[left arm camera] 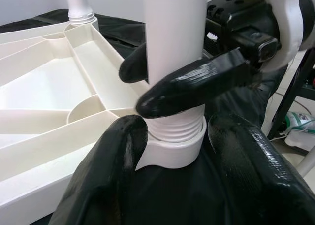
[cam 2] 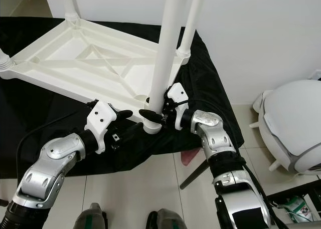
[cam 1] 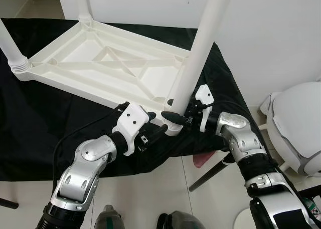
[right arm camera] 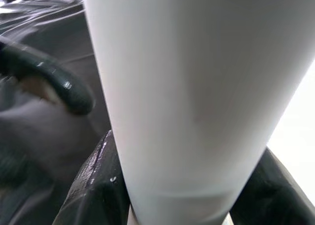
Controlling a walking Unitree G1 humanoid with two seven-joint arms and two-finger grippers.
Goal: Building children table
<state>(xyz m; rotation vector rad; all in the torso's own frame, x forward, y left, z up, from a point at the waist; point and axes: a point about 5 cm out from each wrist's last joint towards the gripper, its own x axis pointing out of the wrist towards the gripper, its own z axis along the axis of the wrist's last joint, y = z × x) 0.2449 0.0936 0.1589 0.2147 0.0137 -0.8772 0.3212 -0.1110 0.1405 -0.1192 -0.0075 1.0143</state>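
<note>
I see my right gripper (cam 1: 173,116) clamped around the white leg (cam 1: 193,68) just above its threaded base, which sits in the upturned tabletop's (cam 1: 95,63) near corner socket. My left gripper (cam 1: 156,131) waits open just beside it, over the black cloth (cam 1: 30,134).

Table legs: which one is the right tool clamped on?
The near-corner leg, the one closest to the robot. The right tool grips it just above its threaded socket; the other legs at the far corners stand untouched.
</note>
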